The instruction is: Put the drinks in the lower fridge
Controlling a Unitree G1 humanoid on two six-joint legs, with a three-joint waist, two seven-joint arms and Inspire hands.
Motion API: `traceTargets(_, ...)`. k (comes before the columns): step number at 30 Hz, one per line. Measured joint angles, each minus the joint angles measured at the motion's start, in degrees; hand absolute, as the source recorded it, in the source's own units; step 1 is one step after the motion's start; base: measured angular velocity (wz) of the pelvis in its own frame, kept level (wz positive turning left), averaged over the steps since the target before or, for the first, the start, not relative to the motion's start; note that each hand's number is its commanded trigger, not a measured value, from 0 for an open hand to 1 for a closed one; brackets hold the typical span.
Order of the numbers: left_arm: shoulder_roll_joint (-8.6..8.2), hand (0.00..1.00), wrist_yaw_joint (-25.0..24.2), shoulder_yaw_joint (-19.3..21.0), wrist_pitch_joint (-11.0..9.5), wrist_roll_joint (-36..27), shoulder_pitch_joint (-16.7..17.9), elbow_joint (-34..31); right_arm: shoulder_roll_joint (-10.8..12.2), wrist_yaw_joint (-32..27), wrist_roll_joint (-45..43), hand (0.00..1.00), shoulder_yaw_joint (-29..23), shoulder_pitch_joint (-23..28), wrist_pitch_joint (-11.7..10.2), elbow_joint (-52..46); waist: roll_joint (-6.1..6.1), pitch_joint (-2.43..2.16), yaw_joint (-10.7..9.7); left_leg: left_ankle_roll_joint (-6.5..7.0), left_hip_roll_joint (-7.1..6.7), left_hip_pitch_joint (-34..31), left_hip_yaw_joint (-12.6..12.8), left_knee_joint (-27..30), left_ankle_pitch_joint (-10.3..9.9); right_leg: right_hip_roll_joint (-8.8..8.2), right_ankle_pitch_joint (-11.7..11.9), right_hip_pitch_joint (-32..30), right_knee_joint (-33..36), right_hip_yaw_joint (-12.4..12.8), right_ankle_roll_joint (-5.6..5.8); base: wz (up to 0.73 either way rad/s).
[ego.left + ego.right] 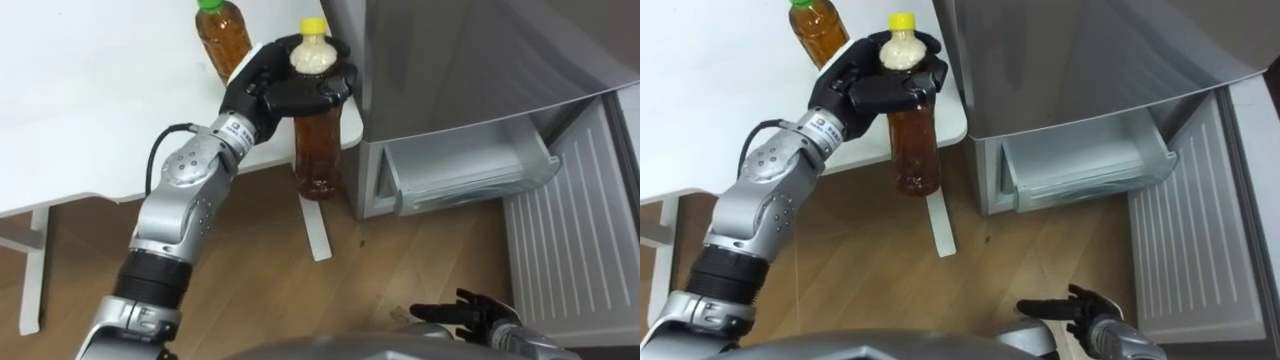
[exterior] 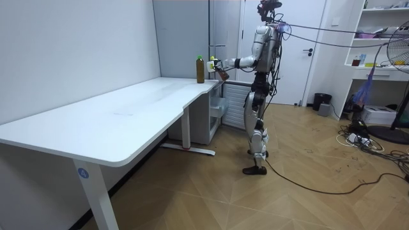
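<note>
Left eye view: a yellow-capped bottle (image 1: pixel 318 150) of amber drink is being held in the upper middle of the frame by the left robot hand (image 1: pixel 285 85), with fingers and thumb curled round the bottle's shoulder just under the cap. The bottle is being hung upright in the air, just off the right edge of the table (image 1: pixel 90 100), with wooden floor (image 1: pixel 250 290) below it. A second, green-capped bottle (image 1: pixel 222 35) is being left standing on the table at the top of the frame, just behind that hand. At middle right, the grey fridge (image 1: pixel 450 60) is being shown with a clear drawer (image 1: pixel 470 165) pulled out of its lower part. The right robot hand (image 1: pixel 470 310) is being held low at the bottom right, fingers loosely spread, with nothing in it. In the room view, the robot is being seen standing at the table's far end, upper middle of the frame, beside the fridge.

The step in hand is judged to be the carrying of the first drink from table to fridge. The next move is judged to call for the bottle being swung rightward and lowered into the open lower compartment, upright and clear of the drawer's front lip, before the grip is loosened. The green-capped bottle is then left to be fetched.
</note>
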Motion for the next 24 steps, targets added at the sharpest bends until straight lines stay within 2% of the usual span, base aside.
traceTargets(11, -0.05, 1.0, 0.5, 0.0, 0.0, 0.0, -0.8, -0.9, 0.0, 0.3, 0.1, 0.0, 1.1, -0.1, 0.0, -0.5, -0.43, -0.1, 0.6, 0.0, 0.01, -0.2, -0.2, 0.0, 0.0, 0.0, 0.0, -0.1, 0.0, -0.2, -0.01, 0.0)
traceTargets(13, 0.06, 1.0, 0.9, -0.1, 0.0, 0.4, -0.7, -2.6, 0.0, 0.7, -0.1, 0.0, 1.1, -0.2, 0.0, -0.5, -0.52, -0.14, 0.7, 0.0, 0.0, -0.4, -0.2, 0.1, 0.0, 0.0, 0.0, -0.2, 0.0, -0.3, -0.01, 0.0)
traceTargets(15, 0.12, 1.0, 1.1, -0.1, 0.0, 2.8, -0.3, -6.6, 0.0, 0.7, -1.6, 0.0, 1.0, -0.3, 0.0, -0.4, -0.77, -0.39, 1.2, 0.0, 0.0, -0.6, -0.4, 0.2, 0.0, 0.01, 0.0, -0.3, 0.0, -0.4, -0.01, 0.0)
traceTargets(18, 0.02, 1.0, 0.9, -0.1, 0.0, 3.2, 0.7, -10.6, 0.0, 0.6, -3.4, 0.0, 1.1, -0.9, 0.0, 0.7, -0.95, -0.69, 1.8, 0.0, 0.0, -0.2, -0.8, 0.1, 0.0, 0.03, 0.0, 0.2, 0.0, -0.6, -0.03, 0.02)
traceTargets(24, -0.33, 1.0, 0.9, -0.1, 0.0, 3.2, 1.7, -13.6, 0.1, 0.2, -4.3, 0.0, 1.8, -1.2, 0.0, 1.1, -1.06, -0.74, 3.5, 0.0, 0.0, -0.1, -1.6, 0.1, 0.0, 0.03, 0.0, 0.5, 0.1, -1.6, -0.05, 0.03)
